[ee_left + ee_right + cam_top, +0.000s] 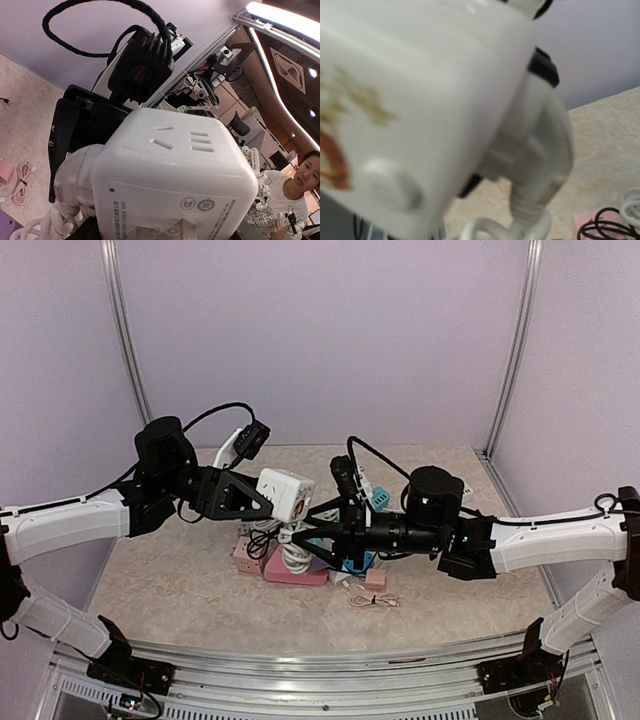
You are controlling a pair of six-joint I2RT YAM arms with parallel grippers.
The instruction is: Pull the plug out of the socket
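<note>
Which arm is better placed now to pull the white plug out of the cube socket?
Right. The left gripper is busy holding the cube socket up; the right gripper sits next to the white plug, close in its wrist view.

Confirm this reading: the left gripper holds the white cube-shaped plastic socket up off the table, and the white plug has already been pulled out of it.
One point is wrong. The white plug is not out: the right wrist view shows it seated in the side of the white cube-shaped plastic socket. The rest stands: the left gripper holds the socket up off the table.
</note>
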